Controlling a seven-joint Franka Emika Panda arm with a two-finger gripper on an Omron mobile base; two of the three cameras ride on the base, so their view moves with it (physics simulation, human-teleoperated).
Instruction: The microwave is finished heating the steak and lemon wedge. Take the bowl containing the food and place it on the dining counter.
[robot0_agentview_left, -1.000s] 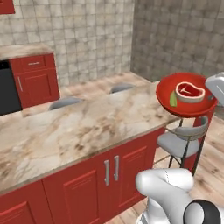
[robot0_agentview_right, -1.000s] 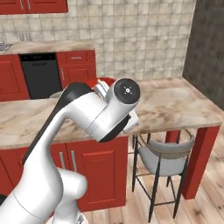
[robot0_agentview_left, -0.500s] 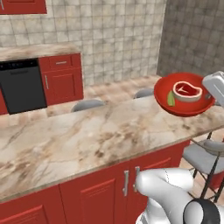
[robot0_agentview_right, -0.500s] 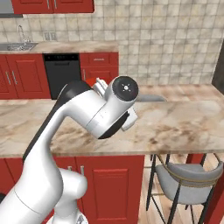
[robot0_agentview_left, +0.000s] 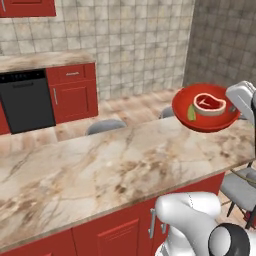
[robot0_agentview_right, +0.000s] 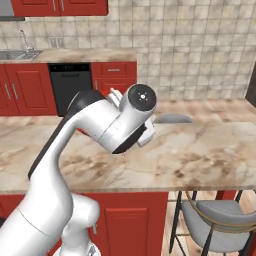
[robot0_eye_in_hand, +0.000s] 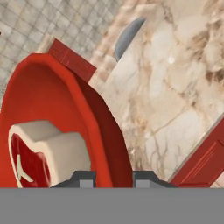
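Bowl (robot0_agentview_left: 205, 108) seemingly at about the same height

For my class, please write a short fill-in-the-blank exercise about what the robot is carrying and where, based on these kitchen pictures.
1. The claw grips the rim of the ____ bowl.
2. Inside the bowl lie the lemon wedge and the ____.
3. The bowl is held in the air above the ____ counter, not resting on it.

Missing words: red; steak; dining

A: Base views?
B: Behind the arm, left and right, facing down over the counter (robot0_agentview_left: 100, 170); both share its top and far cabinets (robot0_agentview_right: 117, 75).
A: Hand view?
B: Close, along the bowl (robot0_eye_in_hand: 65, 109) rim.
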